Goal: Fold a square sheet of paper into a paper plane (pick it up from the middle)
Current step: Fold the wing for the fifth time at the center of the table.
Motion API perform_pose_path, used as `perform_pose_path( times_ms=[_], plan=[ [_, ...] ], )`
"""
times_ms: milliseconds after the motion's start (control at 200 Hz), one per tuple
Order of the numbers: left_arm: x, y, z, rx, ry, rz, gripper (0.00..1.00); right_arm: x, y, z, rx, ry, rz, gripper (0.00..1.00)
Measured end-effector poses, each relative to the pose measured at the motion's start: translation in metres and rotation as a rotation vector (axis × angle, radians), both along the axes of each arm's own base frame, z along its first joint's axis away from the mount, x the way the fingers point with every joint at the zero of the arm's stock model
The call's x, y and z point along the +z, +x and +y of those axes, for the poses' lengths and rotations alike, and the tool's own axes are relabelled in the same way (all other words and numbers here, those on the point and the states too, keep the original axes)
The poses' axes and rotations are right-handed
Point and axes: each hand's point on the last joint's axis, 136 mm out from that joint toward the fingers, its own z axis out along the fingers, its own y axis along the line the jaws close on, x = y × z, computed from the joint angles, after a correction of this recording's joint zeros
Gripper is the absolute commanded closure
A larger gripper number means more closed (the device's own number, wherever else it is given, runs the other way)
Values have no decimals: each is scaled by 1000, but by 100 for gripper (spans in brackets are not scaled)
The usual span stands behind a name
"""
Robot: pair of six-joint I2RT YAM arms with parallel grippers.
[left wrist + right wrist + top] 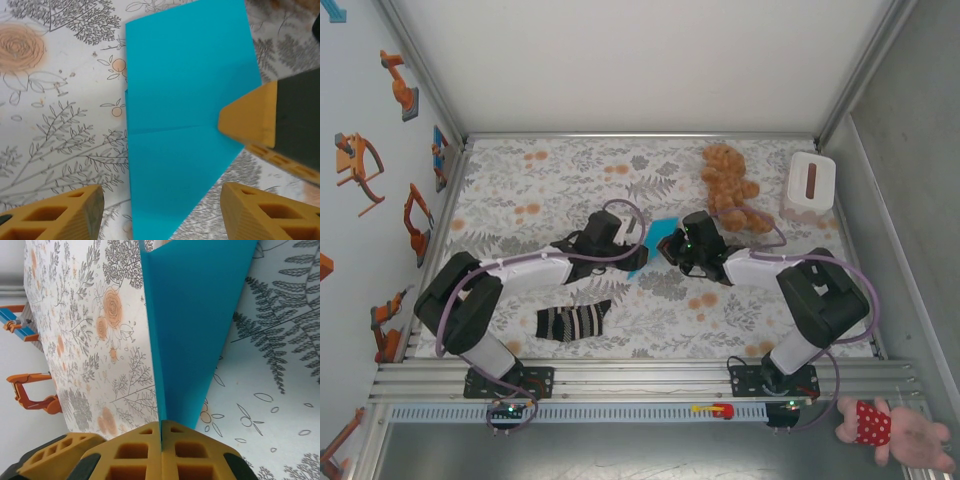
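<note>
Paper plane (pixel 663 227) sat near the middle of the floral worktop (pixel 550 180), between the two grippers, well apart from every edge. Right gripper (pixel 672 246) was clenched on it. The right wrist view showed the yellow fingers (pixel 130 455) pressed together with the turquoise sheet (pixel 195 315) pinched edge-on in the seam of the right gripper (pixel 161 432) and fanning away from it. In the left wrist view the paper plane (pixel 185 110) looked like a pointed, kite-like shape with one thin crease across it, narrowing toward the near side of that view. A right finger (pixel 250 117) gripped its right edge. The paper was lifted off the cloth. Left gripper (pixel 636 246) was released: its two yellow fingers (pixel 65 215) stood wide apart, one on either side of the paper's narrow end, neither touching it, and the left gripper (pixel 160 215) hung over that end. Striped sock (pixel 573 321) lay flat close to the near edge of the worktop, left of centre, well apart from the paper. Brown teddy bear (pixel 730 187) lay toward the far right part of the worktop, near the right arm's wrist. A white box (pixel 810 182) stood by the far right corner, just beside the bear. A pink plush toy (pixel 890 430) lay off the worktop, past its near right corner, beyond the rail.
</note>
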Motion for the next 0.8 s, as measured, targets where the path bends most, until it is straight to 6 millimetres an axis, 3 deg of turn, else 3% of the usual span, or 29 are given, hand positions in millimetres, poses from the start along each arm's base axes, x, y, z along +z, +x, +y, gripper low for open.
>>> perform_pose_path(
  times_ms=[220,531,801],
  plan=[
    [-17,-12,-15,-169,107,-172,39,-6,-3,1,-4,3,52,100],
    [-35,-4,-16,-254,233,-357,55,-1,1,2,-14,3,78,100],
    [-36,-5,-19,-292,274,-430,63,-8,-2,1,-15,-2,117,100]
  ],
)
